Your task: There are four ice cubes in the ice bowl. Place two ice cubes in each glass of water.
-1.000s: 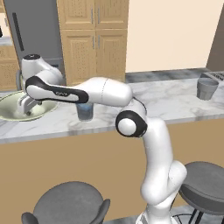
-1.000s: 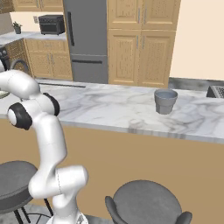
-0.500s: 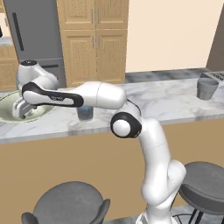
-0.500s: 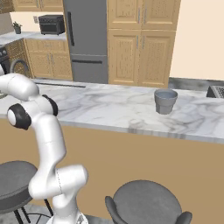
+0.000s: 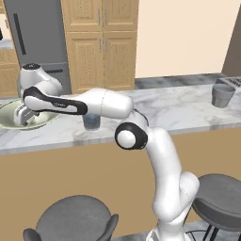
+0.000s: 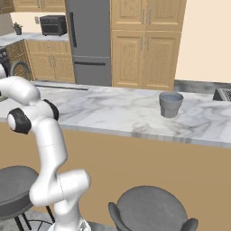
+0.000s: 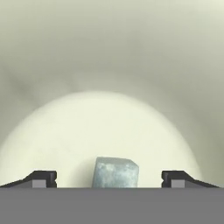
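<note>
The pale yellowish-green ice bowl (image 5: 9, 113) sits at the left end of the marble counter, and my gripper (image 5: 21, 120) reaches down into it. In the hand view one pale blue-white ice cube (image 7: 116, 172) lies on the bowl's floor (image 7: 109, 127), between my two fingertips (image 7: 41, 178), which stand wide apart on either side without touching it. The gripper (image 7: 109, 179) is open. One glass of water (image 5: 92, 121) stands just right of the bowl, partly behind my arm. The other glass (image 5: 222, 95) (image 6: 171, 104) stands far to the right on the counter.
A long marble counter (image 5: 179, 110) (image 6: 113, 108) runs across both base views, with round grey stools (image 5: 75, 219) (image 6: 146, 210) in front of it. Behind stand a grey fridge (image 6: 90, 40) and wooden cabinets (image 5: 101, 42). A toaster oven (image 6: 53, 25) sits on the far counter.
The arm has swung further left and lowered the hand into the bowl. The fingers are still wide open around the cube.
</note>
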